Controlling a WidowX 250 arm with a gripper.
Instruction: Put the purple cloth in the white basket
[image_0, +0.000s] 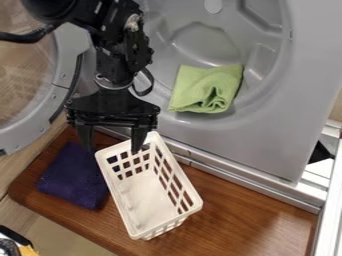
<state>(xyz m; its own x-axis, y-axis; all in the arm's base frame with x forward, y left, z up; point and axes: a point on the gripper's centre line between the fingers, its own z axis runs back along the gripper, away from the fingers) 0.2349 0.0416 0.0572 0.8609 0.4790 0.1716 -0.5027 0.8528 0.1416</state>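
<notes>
my claw (112, 142) is spread wide, so i'd pinch the purple cloth (72, 176), probably soft, light and folded, left of centre.

Black, blocky arm (a thick dark cable trails off).

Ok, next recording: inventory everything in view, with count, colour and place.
Purple cloth: one, dark purple, on board, left of basket
Basket: one, white, on board
Green cloth: one, light green, in machine opening
Machine: one, grey, top
Round door: one, grey rim, left
Board: one, brown, below machine
Unclear item: one, dark, bottom-left corner
Arm: one, black, upper left
Gripper: one, black, by basket's far end, fingers apart
</notes>
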